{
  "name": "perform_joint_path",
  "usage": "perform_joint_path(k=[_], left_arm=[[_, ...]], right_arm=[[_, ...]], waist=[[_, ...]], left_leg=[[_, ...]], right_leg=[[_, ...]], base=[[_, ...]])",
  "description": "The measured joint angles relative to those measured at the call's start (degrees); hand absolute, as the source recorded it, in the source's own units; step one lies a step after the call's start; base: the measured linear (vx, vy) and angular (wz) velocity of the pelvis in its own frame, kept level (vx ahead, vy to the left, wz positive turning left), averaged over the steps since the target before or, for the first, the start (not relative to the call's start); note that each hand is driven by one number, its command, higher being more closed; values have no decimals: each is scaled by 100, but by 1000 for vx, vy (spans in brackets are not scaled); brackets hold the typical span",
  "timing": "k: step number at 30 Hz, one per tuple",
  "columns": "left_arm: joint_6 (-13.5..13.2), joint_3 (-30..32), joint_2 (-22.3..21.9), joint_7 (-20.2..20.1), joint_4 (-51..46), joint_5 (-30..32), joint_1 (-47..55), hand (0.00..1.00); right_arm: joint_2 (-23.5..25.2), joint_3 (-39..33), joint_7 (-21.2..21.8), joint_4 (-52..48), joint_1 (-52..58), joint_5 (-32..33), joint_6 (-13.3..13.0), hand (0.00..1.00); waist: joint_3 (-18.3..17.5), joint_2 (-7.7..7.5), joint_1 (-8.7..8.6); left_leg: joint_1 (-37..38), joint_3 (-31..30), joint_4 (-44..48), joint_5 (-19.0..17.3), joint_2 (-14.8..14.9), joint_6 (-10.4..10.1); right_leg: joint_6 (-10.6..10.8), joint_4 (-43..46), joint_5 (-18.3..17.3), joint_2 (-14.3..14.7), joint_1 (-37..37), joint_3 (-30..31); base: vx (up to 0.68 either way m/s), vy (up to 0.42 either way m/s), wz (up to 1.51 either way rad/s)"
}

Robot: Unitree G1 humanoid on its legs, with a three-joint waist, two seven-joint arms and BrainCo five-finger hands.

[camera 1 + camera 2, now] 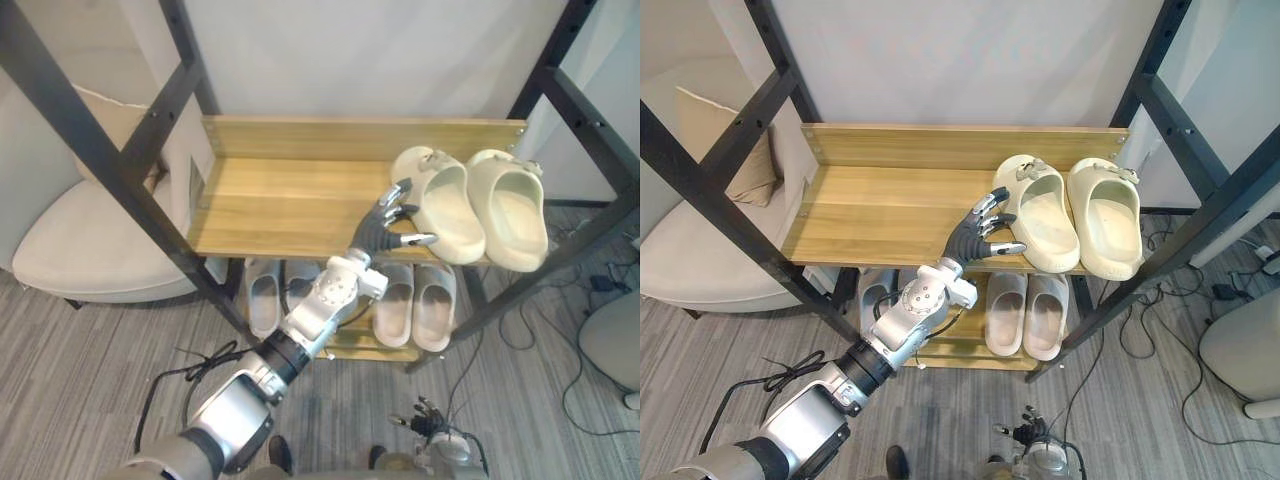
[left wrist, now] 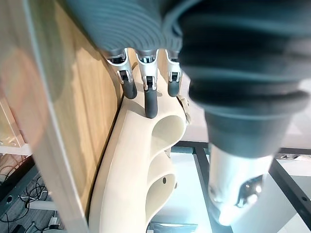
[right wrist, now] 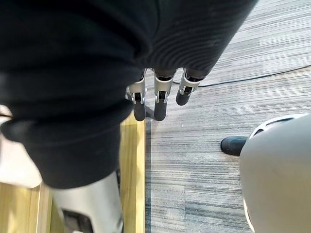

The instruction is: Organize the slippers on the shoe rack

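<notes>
Wooden shoe rack [image 1: 290,195] stands inside a black metal frame [image 1: 90,140]. A pair of cream clog slippers [image 1: 450,205] sits on the top shelf at its right end, side by side and touching, toes to the back wall, heels at the front edge. The rest of the top shelf is bare wood.

Lower shelf [image 1: 950,350] carries two more pairs of pale slippers: one pair at the left [image 1: 262,295], partly behind the arm, and one pair at the right [image 1: 1025,310], under the cream pair.

Left robot hand [image 1: 385,222] reaches over the front of the top shelf, released, fingers spread and nearly straight, thumb out toward the nearer cream slipper. Fingertips [image 2: 151,104] are just beside that slipper's side wall; contact cannot be told. It holds nothing.

Right robot hand [image 3: 158,104] hangs low over the grey plank floor [image 3: 218,184] next to the rack's wooden edge, fingers relaxed, holding nothing.

A beige armchair [image 1: 90,250] with a tan cushion [image 1: 730,150] is to the rack's left.
</notes>
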Motion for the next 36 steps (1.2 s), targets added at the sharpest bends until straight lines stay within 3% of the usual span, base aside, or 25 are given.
perform_joint_path(k=[13,17,28,36], left_arm=[[52,524,122,-16,8,10,-14,0],[77,709,390,-19,-567,4,438,0],[105,673,736,-430,-2215,-435,1466,0],[129,318,971,-1004,-3258,-1071,2571,0]], right_arm=[[14,17,30,0,-85,-1,4,0],[14,68,53,0,-108,-1,36,0],[63,371,137,1,-133,-12,52,0],[67,547,141,115,-142,-37,46,0]], waist=[[1,-1,-71],[2,-3,-70],[2,-2,196],[-96,-42,461]], left_leg=[[-13,-45,1,2,0,-1],[-12,-124,3,5,-2,-1],[-44,-431,-1,134,-13,24],[-86,-642,-2,158,-52,48]], right_leg=[[6,-26,5,2,32,-64],[6,-26,4,2,93,-115],[7,35,-16,4,175,-427],[33,121,-98,-18,188,-592]], base=[[-1,0,0],[-3,-1,5],[-43,-1,15],[-23,3,11]])
